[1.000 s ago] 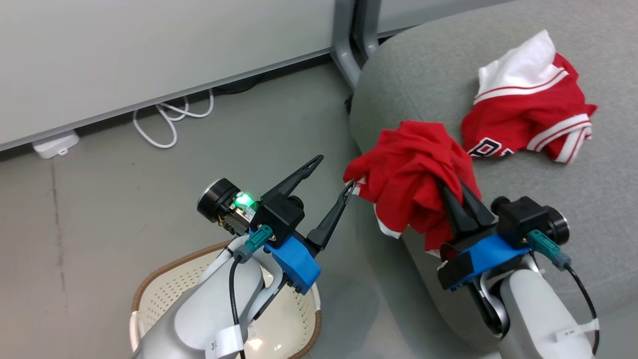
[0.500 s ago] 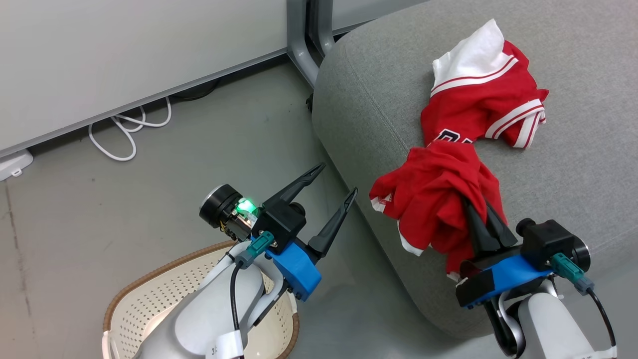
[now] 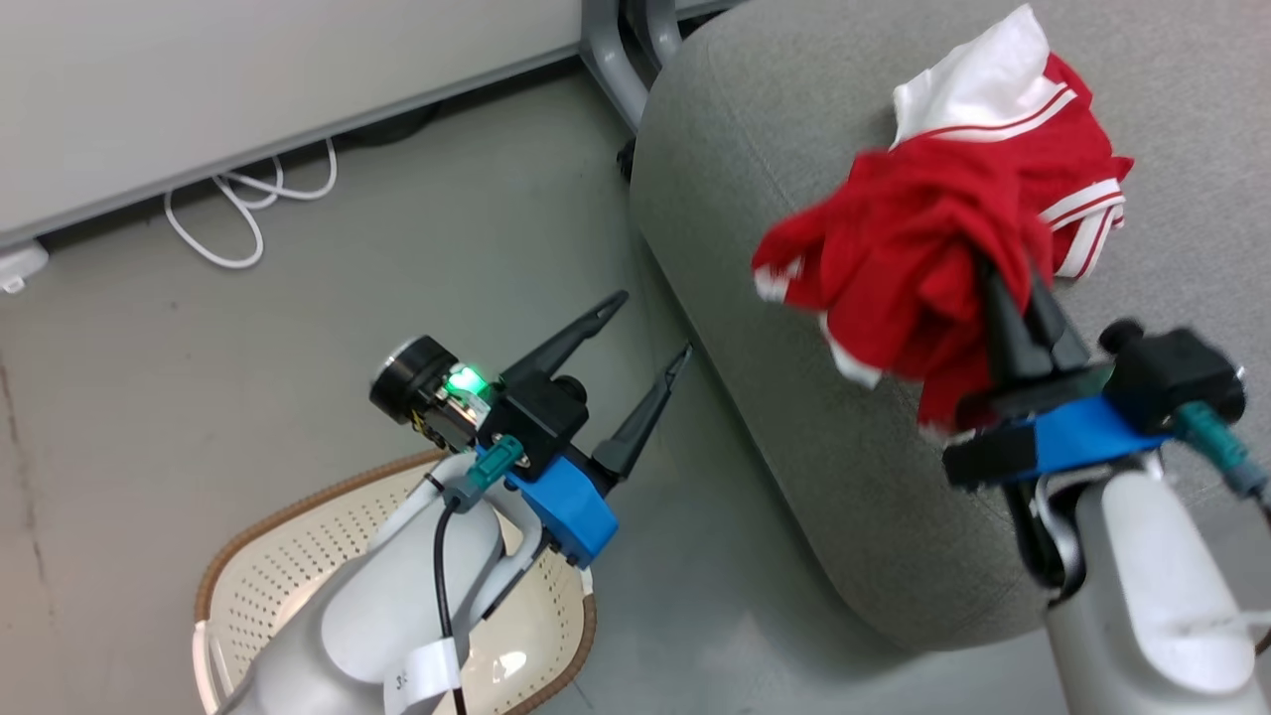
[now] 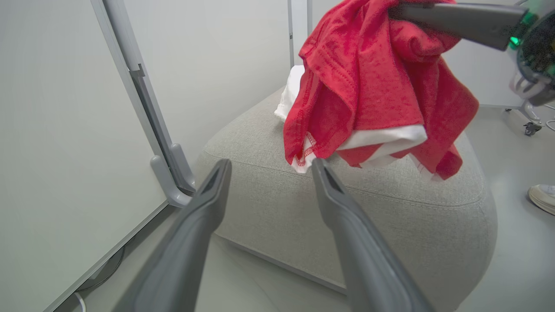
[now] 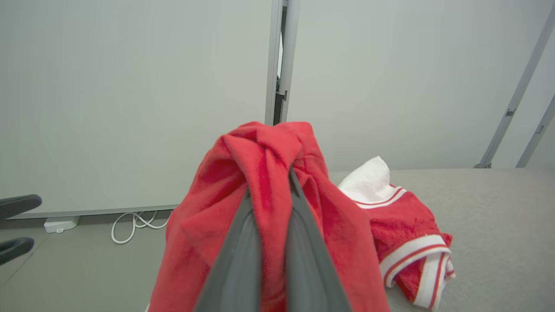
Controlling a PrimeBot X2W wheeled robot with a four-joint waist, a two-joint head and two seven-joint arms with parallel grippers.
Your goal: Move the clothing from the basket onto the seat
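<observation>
A: What is the right pincer (image 3: 993,273) doing?

B: Its two dark fingers are pressed together, clamped on the plain red garment (image 3: 894,258). The cloth is bunched over the fingertips and hangs down around them, with white edging showing at the lower hem.

A: And where is that garment?

B: It hangs over the grey seat (image 3: 775,179), toward the seat's rounded left edge. In the left wrist view it droops low over the cushion top. Whether the hem touches the fabric cannot be told.

A: The other piece of clothing?

B: The jersey (image 3: 1072,149) lies crumpled on the seat just behind the held garment, which partly covers it in the head view. Its white striped trim shows, and a white panel sticks up at its far side.

A: The left pincer (image 3: 652,323)?

B: Its fingers stand wide apart with nothing between them. It hovers over the floor (image 3: 298,328), beside the seat, fingers pointing toward it.

A: The basket (image 3: 278,586)?

B: It sits on the floor under the left forearm, which hides much of it. The brown rim and perforated cream wall show.

A: Anything else?

B: A white cable (image 3: 248,214) lies looped on the floor along the wall panel (image 3: 248,79). A shoe (image 4: 542,197) shows at the right edge of the left wrist view.
</observation>
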